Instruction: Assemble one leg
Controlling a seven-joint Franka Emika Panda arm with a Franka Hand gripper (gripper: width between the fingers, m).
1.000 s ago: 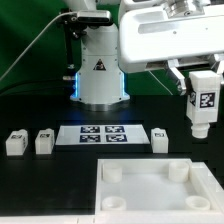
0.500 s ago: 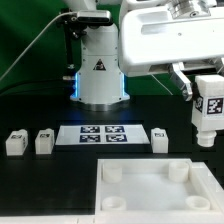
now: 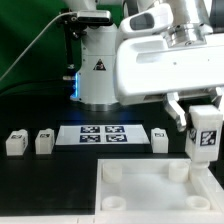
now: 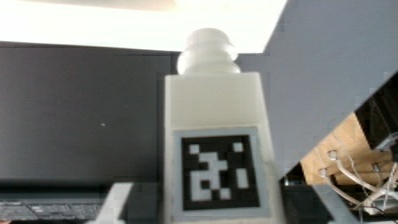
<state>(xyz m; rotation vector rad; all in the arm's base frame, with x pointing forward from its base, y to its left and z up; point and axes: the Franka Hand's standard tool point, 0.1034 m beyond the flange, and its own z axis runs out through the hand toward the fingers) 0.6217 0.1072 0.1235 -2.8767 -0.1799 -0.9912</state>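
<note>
The small white plastic leg (image 3: pixel 204 135) has come lower, pinched in the gripper (image 3: pixel 203 107); next, into the round socket (image 3: pixel 178 170).

Black worktop (image 3: pixel 40 185), per exterior view. Laid on it in a row: far-left leg (image 3: pixel 14 143) and second leg (image 3: pixel 43 142) side by side (not touching), marker board (image 3: pixel 103 133) in the middle, third leg (image 3: pixel 160 139) just beside the board's right end. White tabletop (image 3: pixel 150 195) is set nearest the camera. Robot base (image 3: pixel 100 85) is mounted behind the board.
</note>
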